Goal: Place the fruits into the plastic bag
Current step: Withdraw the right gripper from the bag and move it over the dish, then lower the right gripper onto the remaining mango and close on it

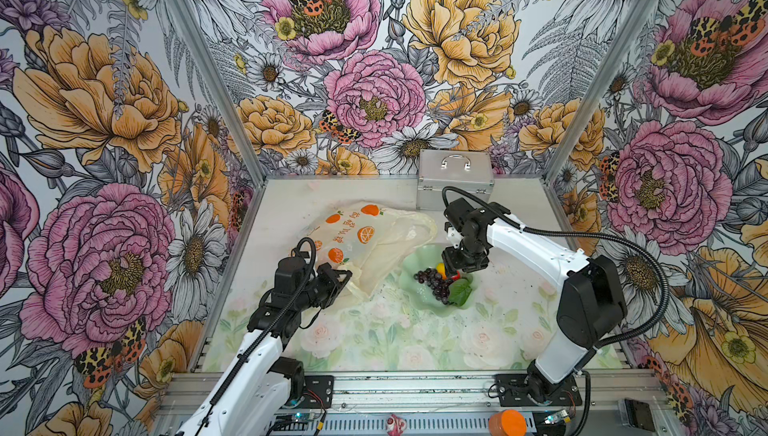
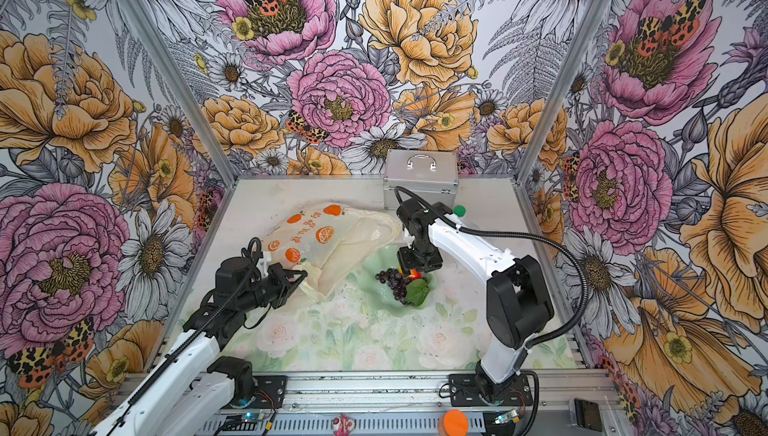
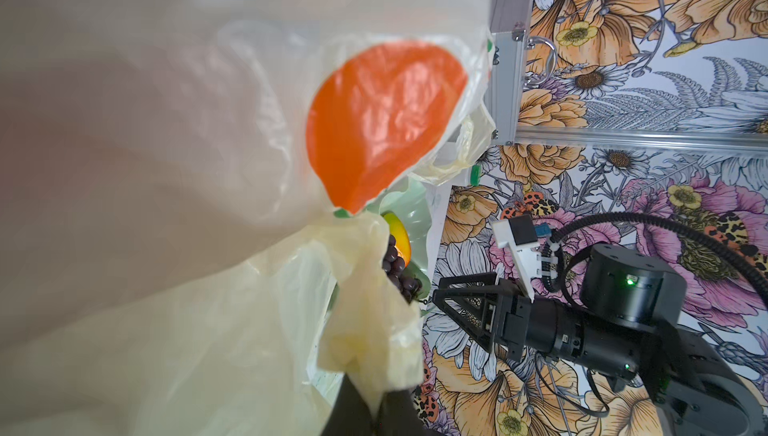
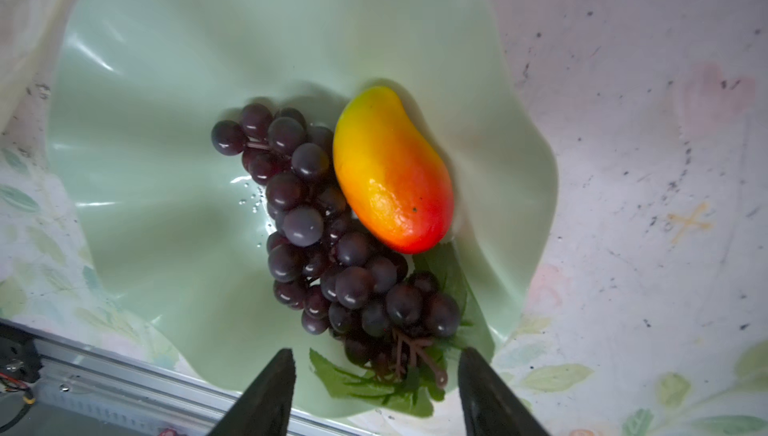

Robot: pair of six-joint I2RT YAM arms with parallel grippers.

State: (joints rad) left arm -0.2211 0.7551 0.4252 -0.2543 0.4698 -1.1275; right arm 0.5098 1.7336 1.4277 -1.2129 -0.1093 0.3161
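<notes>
Flowered tabletop (image 1: 374,338), plastic bag (image 1: 374,242) held beside the green dish (image 1: 419,259)
Left gripper (image 1: 345,277) is clamped on the bag's edge, likely to keep its mouth lifted; right gripper (image 4: 376,355), jaws apart and empty, hangs over the mango (image 4: 392,172) and grapes (image 4: 316,222) lying in the dish

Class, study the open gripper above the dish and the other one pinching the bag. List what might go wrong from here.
1. The right gripper hangs open over the grape bunch, which touches the mango. Closing may catch only the stem or leaf, or knock the mango.
2. The left gripper pinches one thin fold of the plastic bag. The fold may slip, and because the bag lies limp, fruit could miss its mouth.
</notes>
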